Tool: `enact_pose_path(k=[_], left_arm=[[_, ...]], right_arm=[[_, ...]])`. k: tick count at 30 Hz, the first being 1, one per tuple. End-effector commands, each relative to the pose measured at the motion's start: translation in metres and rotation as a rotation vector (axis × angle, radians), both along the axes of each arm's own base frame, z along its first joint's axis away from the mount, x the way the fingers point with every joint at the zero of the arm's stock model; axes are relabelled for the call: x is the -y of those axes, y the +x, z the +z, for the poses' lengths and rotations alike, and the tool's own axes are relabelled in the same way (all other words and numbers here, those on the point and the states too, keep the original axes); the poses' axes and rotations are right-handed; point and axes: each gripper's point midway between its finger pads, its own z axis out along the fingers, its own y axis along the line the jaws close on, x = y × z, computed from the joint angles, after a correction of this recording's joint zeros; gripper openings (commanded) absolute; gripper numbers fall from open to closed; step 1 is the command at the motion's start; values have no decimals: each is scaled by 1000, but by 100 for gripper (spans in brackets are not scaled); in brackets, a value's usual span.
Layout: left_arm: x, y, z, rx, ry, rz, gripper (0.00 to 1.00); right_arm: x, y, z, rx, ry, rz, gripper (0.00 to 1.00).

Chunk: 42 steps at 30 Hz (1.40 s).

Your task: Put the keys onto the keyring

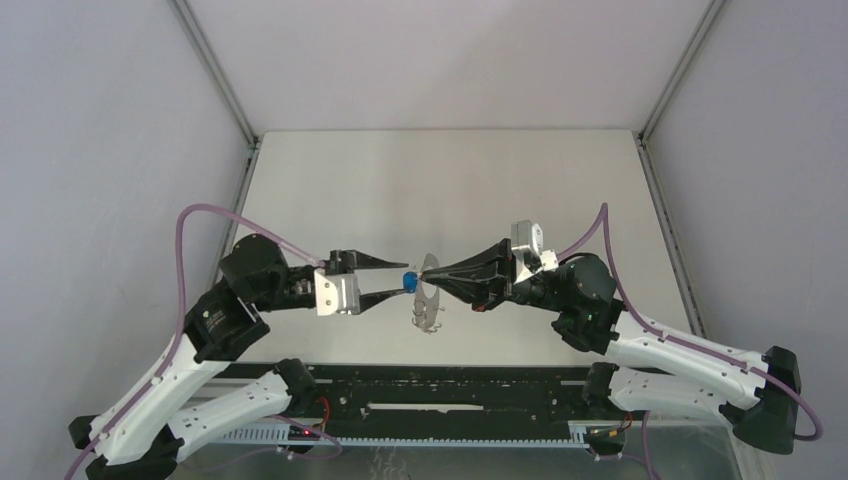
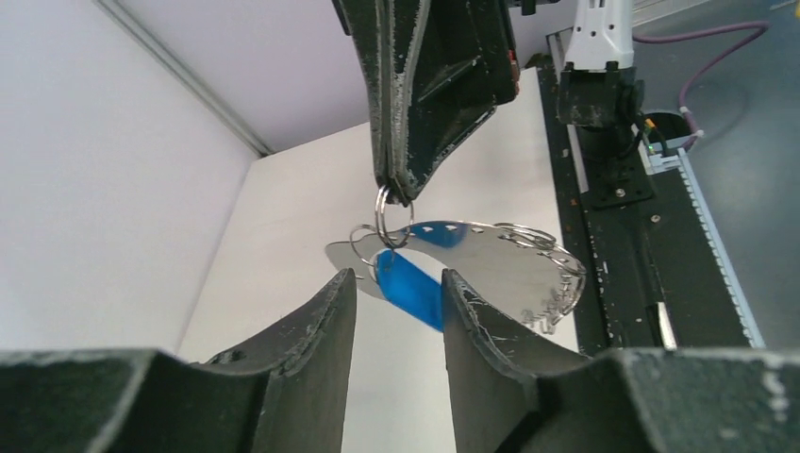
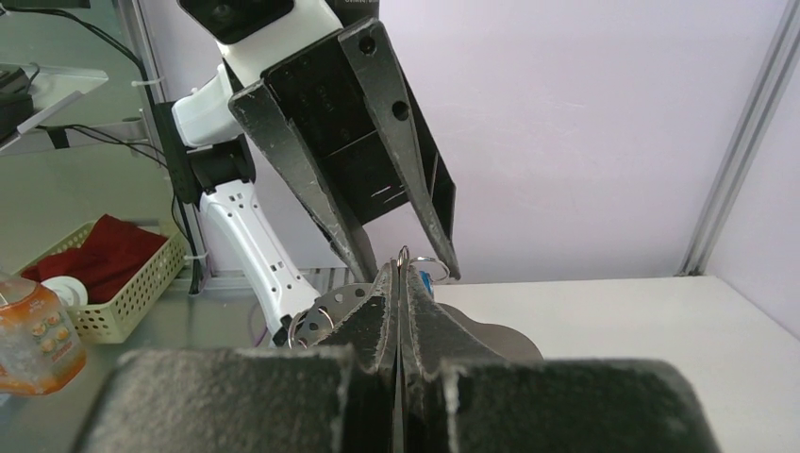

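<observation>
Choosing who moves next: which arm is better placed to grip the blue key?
Left: the left tool, open, frames the blue key; the right tool is shut on the keyring.

The right pincer [image 3: 399, 272] is clamped on the keyring [image 3: 325, 307], just beyond the left pincer's [image 3: 409, 274] spread fingers [image 3: 396, 123].

**Inspector:** Work surface?
**Assistant:** Pale table [image 1: 450, 180], enclosed by plain white walls [image 1: 100, 150] with metal corner posts [image 1: 215, 70]. A black rail [image 1: 450, 385] runs along its near edge.
**Inspector:** Anything beyond it?
**Assistant:** In the right wrist view, a yellow mesh basket [image 3: 132, 302] holds a red cloth [image 3: 113, 260]. An orange bottle [image 3: 33, 335] stands just beside it, partly cut off at the edge.
</observation>
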Motion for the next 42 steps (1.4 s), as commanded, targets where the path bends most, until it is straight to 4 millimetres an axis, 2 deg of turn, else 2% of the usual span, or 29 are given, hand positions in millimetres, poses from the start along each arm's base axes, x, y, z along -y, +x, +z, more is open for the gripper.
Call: enact_pose_path(k=[1,4,12,16,24,32,38,42], left_arm=[[8,-13,-7,-110,-4,-69,43],[11,-13,-14,-154,27,-80,38],[12,-3,-14,-134,19,-34,10],[10,-3,-20,-93,33,-36,1],[6,-13,-30,120,108,-118,0],[5,-16,-27,304,130,-143,0],[6,-16,-9,319,67,-121,0],[9,-20,-7,285,52,-137,3]], right_arm=[[8,-4,21,30,72,8,0],[8,-3,21,30,72,8,0],[7,-4,20,28,68,11,0],[8,-2,19,28,66,5,0],[6,0,17,22,60,1,0],[3,-1,12,12,41,9,0],[0,0,7,11,25,13,0],[-1,-1,6,9,21,15,0]])
